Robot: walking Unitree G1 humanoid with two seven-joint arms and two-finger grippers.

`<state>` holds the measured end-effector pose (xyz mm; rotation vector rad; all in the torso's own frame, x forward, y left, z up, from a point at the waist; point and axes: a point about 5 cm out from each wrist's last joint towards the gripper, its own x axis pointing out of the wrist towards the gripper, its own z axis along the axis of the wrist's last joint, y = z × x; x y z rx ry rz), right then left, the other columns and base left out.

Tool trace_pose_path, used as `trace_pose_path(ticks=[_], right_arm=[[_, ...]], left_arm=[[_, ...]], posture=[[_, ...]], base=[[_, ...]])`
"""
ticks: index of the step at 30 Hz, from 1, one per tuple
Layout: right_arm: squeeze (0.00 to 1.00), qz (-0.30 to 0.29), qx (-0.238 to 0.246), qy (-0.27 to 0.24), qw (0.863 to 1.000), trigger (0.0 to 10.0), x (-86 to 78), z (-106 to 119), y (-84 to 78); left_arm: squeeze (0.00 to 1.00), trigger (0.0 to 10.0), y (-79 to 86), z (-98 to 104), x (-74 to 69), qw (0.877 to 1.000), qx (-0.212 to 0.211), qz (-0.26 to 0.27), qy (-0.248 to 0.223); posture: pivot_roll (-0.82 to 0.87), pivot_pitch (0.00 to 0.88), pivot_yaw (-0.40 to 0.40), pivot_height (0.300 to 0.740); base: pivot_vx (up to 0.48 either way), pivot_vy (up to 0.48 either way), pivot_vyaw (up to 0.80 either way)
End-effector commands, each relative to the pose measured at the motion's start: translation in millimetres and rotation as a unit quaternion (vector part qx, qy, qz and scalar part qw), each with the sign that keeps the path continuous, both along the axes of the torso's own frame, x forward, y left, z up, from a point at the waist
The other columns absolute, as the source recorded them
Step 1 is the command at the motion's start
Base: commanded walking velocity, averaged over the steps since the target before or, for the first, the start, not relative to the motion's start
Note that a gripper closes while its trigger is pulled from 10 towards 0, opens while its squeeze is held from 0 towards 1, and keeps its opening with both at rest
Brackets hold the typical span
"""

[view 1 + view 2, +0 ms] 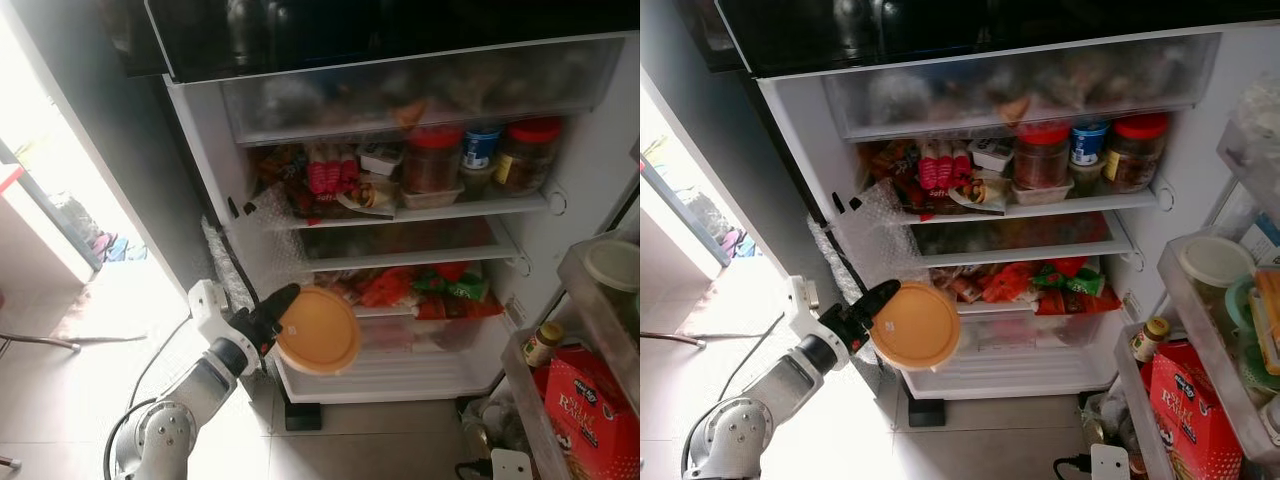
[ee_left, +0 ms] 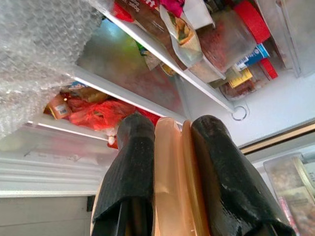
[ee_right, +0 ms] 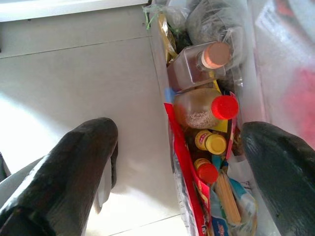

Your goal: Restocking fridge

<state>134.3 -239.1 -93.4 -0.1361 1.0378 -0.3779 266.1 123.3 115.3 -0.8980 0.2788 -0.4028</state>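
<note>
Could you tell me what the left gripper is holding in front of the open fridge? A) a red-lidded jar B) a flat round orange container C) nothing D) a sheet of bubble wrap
B: the left gripper is shut on the flat round orange container, its black fingers pressed against either side in the wrist view.
</note>
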Motion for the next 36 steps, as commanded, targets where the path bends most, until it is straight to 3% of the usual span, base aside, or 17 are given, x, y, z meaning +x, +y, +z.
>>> trace_pose_path(ticks=[1, 2, 3, 7, 10, 17, 26, 33, 36], right_arm=[[0.00, -0.012, 0.005, 0.000, 1.000, 10.0, -2.0, -0.6, -0.3], [0.00, -0.025, 0.005, -0.009, 1.000, 10.0, -0.9, 0.7, -3.2], [0.00, -0.039, 0.007, -0.014, 0.999, 10.0, -0.9, 1.5, -6.3], [0.00, -0.032, 0.011, -0.011, 0.999, 10.0, -1.6, 1.3, -6.8], [0.00, -0.032, 0.008, -0.011, 0.999, 10.0, -2.2, 1.4, -7.6], [0.00, -0.041, 0.007, -0.010, 0.999, 10.0, -4.7, 0.9, -8.7], [0.00, -0.050, 0.010, -0.009, 0.999, 10.0, -6.8, -0.2, -7.3], [0.00, -0.056, 0.019, -0.011, 0.998, 10.0, -7.1, -2.1, -0.3], [0.00, -0.055, 0.021, -0.012, 0.998, 10.0, -6.7, -2.3, 1.3]], left_arm=[[0.00, 10.0, -2.6, 8.3, 3.7, 0.999, -0.029, 0.009, -0.011], [0.00, 10.0, -11.3, 12.7, 5.9, 0.997, -0.069, 0.013, -0.015], [0.00, 10.0, -21.8, 19.3, 7.4, 0.990, -0.138, 0.019, -0.021], [0.00, 10.0, -23.9, 24.4, 6.0, 0.989, -0.140, 0.010, -0.039], [0.00, 10.0, -16.3, 25.5, 7.7, 0.987, -0.157, 0.023, -0.039], [0.00, 10.0, 1.2, 20.5, 5.4, 0.991, -0.129, 0.021, -0.041], [0.00, 10.0, -1.5, 20.4, -0.1, 0.995, -0.091, 0.006, -0.048], [0.00, 10.0, 6.4, 23.1, -2.4, 0.996, -0.073, -0.002, -0.041], [0.00, 10.0, 10.6, 26.4, -4.4, 0.998, -0.047, -0.025, -0.046]], posture=[[0.00, 0.059, 0.079, 0.740], [0.00, 0.063, 0.077, 0.740], [0.00, 0.074, 0.070, 0.740], [0.00, 0.112, 0.051, 0.740], [-0.01, 0.134, 0.041, 0.740], [-0.02, 0.146, 0.043, 0.740], [0.00, 0.147, 0.049, 0.740], [0.00, 0.126, 0.090, 0.740], [0.01, 0.124, 0.097, 0.740]], base=[[0.000, 0.000, 0.00], [0.000, 0.000, 0.00], [0.000, 0.000, 0.00], [0.000, 0.000, 0.00], [0.000, 0.000, 0.00], [0.000, 0.000, 0.00], [0.000, 0.000, 0.00], [0.000, 0.000, 0.00], [0.000, 0.000, 0.00]])
